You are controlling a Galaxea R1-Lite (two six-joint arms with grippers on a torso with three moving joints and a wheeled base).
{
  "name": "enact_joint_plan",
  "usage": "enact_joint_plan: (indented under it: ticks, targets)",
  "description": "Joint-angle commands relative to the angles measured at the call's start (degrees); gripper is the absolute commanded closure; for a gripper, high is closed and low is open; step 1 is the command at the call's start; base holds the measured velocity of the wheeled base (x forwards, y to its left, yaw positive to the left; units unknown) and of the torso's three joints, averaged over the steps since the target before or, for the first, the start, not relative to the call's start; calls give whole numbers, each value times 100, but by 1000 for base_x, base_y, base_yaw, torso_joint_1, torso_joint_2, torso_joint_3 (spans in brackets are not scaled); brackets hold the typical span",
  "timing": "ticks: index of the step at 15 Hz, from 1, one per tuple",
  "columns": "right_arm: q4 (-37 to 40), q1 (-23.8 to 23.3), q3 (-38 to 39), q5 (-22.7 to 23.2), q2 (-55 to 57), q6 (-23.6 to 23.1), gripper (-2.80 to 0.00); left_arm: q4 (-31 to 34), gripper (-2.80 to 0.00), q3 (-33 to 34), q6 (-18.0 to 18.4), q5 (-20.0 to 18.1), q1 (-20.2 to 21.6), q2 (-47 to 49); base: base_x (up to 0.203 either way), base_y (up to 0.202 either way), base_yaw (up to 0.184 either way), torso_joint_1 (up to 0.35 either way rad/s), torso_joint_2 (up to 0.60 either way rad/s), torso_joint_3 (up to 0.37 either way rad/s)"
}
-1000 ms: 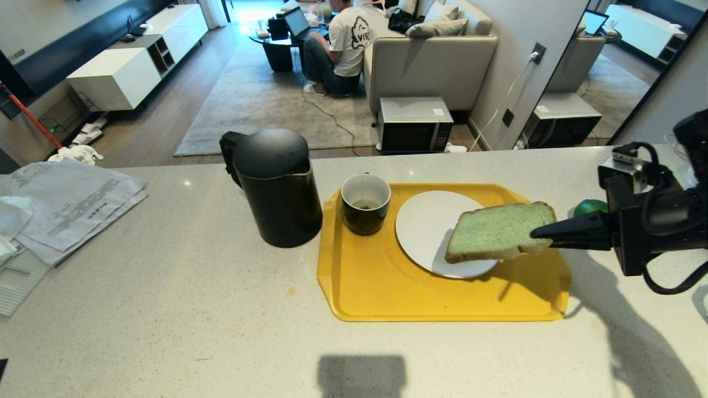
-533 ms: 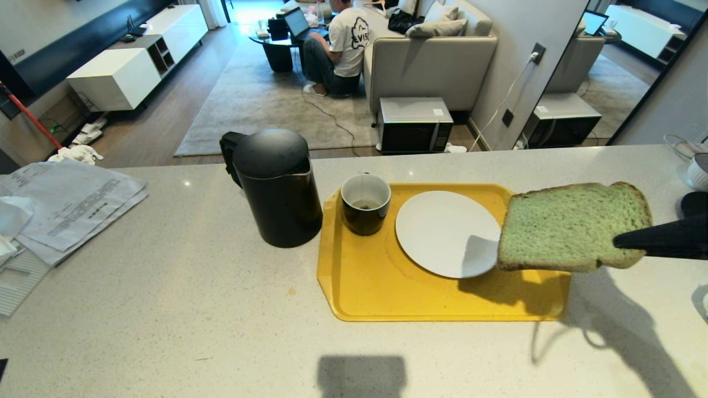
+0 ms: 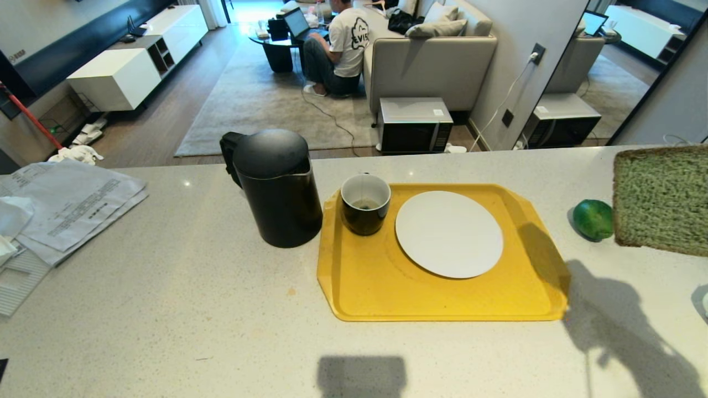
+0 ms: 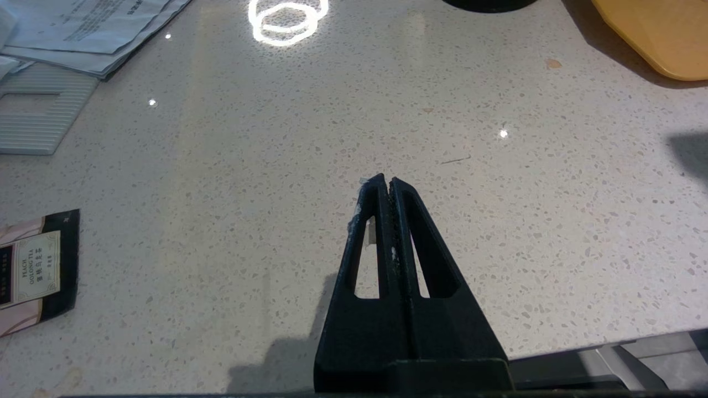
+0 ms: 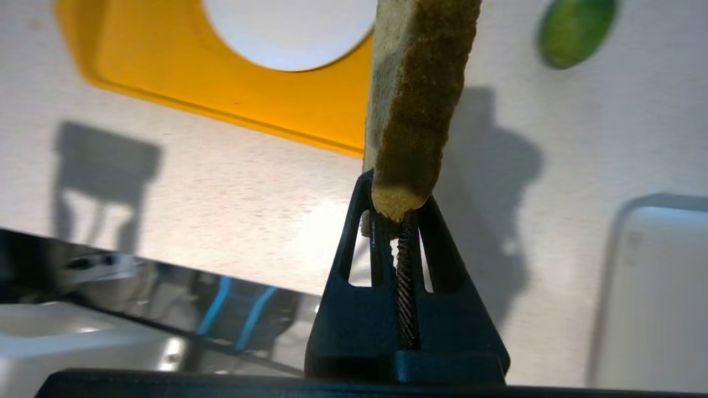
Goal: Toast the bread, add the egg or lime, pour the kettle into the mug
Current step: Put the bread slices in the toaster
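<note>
Right gripper point(image 5: 394, 213): I saw it clamped on one edge of the bread, the crust pinched between the fingertips; in the head view the gripper itself was out of sight past the right edge.
Bread point(image 3: 661, 200): I had it up in the air at the far right, well clear of the counter point(image 3: 166, 309), its greenish crumb facing the head camera and part of it cut off by the picture's edge.
Lime point(image 3: 593, 219): it lay on the counter just right of the yellow tray point(image 3: 387, 293), partly behind the slice from the head camera.
Plate point(image 3: 449, 233): white and bare, it sat on the tray.
Mug point(image 3: 365, 203): it stood at the tray's far left corner, beside the plate.
Kettle point(image 3: 274, 185): it stood upright on the counter just left of the tray, lid on.
Left gripper point(image 4: 385, 182): I saw its fingers pressed together on nothing, low over bare counter.
Papers point(image 3: 66, 204): they lay at the counter's left end.
</note>
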Motion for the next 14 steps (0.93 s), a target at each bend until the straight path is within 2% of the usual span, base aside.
enact_joint_plan:
  ticks: [1,6,10,12,14]
  targets:
    - [15,4,-36,-424,-339,-429,0,-2,0,0,4,-1,2,-4,0,0,0,0,0,0]
    - [58,4,4,-594,-474,-560,0,-2,0,0,4,-9,2,-4,0,0,0,0,0,0]
    - [354,5,85,-1043,-443,-1434,0,-2,0,0,4,-8,2,-4,0,0,0,0,0,0]
    - [651,4,98,-1439,-421,-1920,0,-2,0,0,4,-9,2,-4,0,0,0,0,0,0]
    - [762,4,148,-1559,-382,-1971,0,-2,0,0,4,-3,2,-4,0,0,0,0,0,0]
